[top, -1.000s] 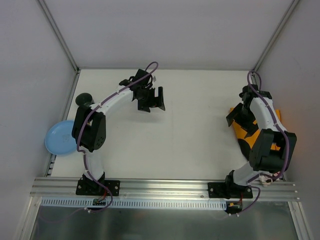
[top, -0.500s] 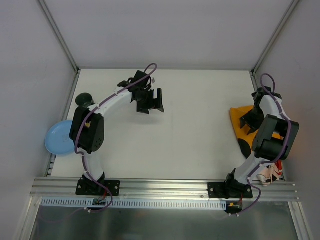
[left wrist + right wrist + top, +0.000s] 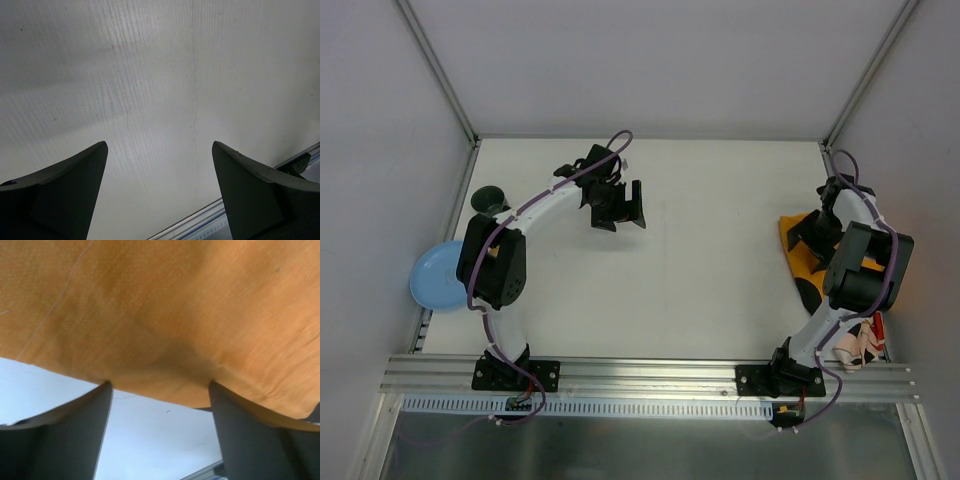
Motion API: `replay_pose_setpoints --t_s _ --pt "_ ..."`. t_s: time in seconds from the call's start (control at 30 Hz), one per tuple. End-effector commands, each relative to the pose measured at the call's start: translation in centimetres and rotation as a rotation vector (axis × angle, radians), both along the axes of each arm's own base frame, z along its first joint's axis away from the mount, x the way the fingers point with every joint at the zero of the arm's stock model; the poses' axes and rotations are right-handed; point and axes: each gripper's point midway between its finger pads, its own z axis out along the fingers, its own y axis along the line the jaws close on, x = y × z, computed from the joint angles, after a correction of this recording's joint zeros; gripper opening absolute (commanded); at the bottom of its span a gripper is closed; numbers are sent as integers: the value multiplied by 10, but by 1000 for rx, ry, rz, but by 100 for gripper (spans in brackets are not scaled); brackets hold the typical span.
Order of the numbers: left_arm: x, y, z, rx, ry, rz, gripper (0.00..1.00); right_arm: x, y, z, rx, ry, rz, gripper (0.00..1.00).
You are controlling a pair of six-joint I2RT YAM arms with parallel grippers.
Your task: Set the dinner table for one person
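Left edge, mid-height: one blue plate [image 3: 435,278] sits at the rim of the dinner table [image 3: 710,260], the white top filling mid-frame. One dark round thing [image 3: 487,199] just above it, cup or bowl, can't tell.

Upper centre: left gripper [image 3: 623,212] over bare tabletop, jaws wide, nothing in them. Barely moved in the last second.

Right side changed: the arm has folded back toward the wall. Right gripper [image 3: 808,233] is on the one orange mat [image 3: 791,248], fingers spread, tips at the cloth's edge, no pinch. Looks like the mat grab comes first; nothing is laid yet.

Lower right, newly uncovered: one white-and-red bundle [image 3: 860,345], unidentifiable.
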Motion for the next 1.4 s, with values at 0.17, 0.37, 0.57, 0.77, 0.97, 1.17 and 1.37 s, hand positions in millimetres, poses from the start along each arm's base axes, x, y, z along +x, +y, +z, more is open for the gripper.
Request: replay_pose_setpoints --t_s 0.17,0.37,0.57,0.77,0.97,1.17,1.37 --pt "-2 -1 20 -32 -35 15 86 5 10 23 -20 -41 63 99" --pt "-3 1 23 -37 -38 27 86 7 14 8 25 -17 48 99" --pt "-13 4 17 -42 -14 45 86 20 16 -3 57 -23 58 94" --pt "-19 5 13 -53 -3 60 85 19 11 -17 70 -3 53 42" --pt "-23 7 12 -51 -5 60 85 11 2 -24 73 9 50 1" --pt "-23 8 12 -53 -5 59 85 8 3 -25 83 -1 61 0" --pt "-22 -19 38 -194 -27 -34 89 15 6 33 42 -79 119 86"
